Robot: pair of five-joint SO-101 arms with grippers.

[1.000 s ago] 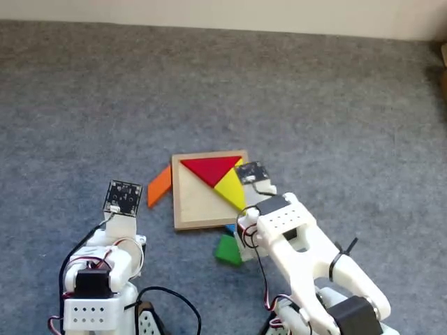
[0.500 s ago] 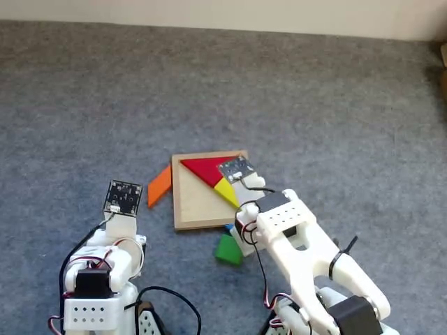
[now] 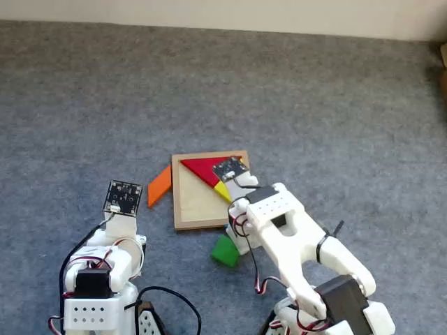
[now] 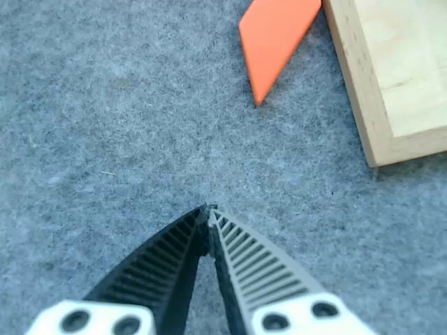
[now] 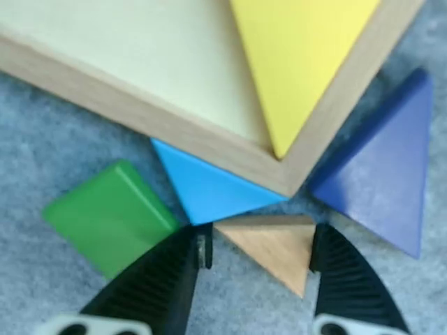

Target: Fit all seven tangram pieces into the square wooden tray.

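in the high view the right arm covers the near right corner of the tray and most of the yellow triangle, leaving a sliver, and hides the side of the green piece next to it. in the left wrist view the orange piece and the tray run off the picture's edge. in the right wrist view the tray and yellow triangle are cut off, and a finger of the right gripper overlaps the green piece's corner

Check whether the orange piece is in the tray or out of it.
Out. The orange piece lies on the grey carpet beside the wooden tray, outside its rim.
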